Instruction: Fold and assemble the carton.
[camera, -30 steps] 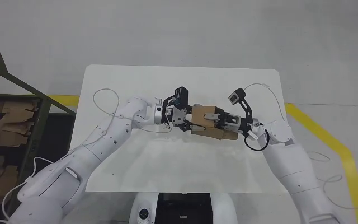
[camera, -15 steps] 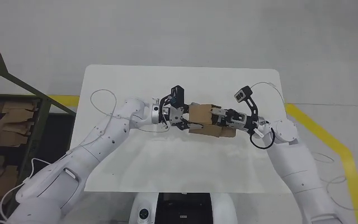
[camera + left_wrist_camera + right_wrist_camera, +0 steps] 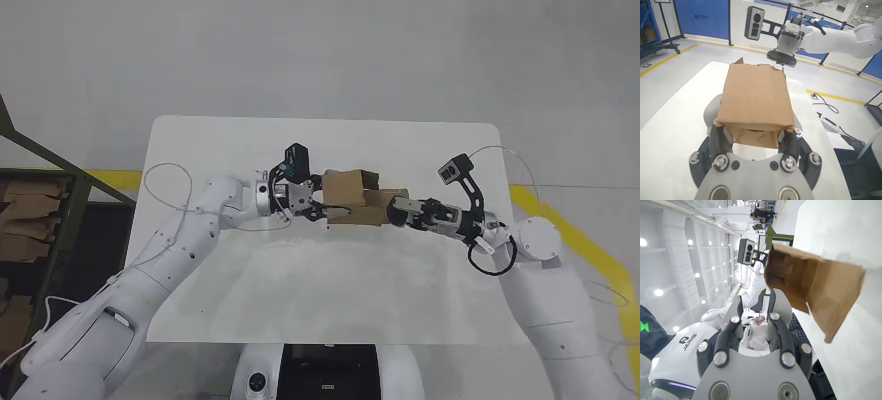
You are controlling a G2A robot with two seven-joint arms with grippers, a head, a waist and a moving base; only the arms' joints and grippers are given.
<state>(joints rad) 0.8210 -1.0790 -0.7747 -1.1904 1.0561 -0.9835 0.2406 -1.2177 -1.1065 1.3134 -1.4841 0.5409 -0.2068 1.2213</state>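
Observation:
A brown carton (image 3: 350, 190) hangs in the air over the middle of the white table (image 3: 300, 290), lying on its side. My left gripper (image 3: 312, 203) is shut on its left end; in the left wrist view the fingers clamp the near, partly folded end of the carton (image 3: 755, 94) from both sides, around the left gripper (image 3: 753, 133). The carton's other end is open, with a flap sticking out. My right gripper (image 3: 400, 212) stands just off that open end. In the right wrist view the right gripper (image 3: 755, 306) is open with nothing between its fingers, and the carton (image 3: 832, 289) lies beside one finger.
A dark green rack (image 3: 35, 210) with flat cardboard stands off the table's left side. On the floor to the right lie cables and a power strip (image 3: 829, 123). Bare tabletop surrounds the arms on all sides.
The left arm has carried the carton to the left and toward the far edge, turning it. The right gripper has come off the carton and drawn back to the right.

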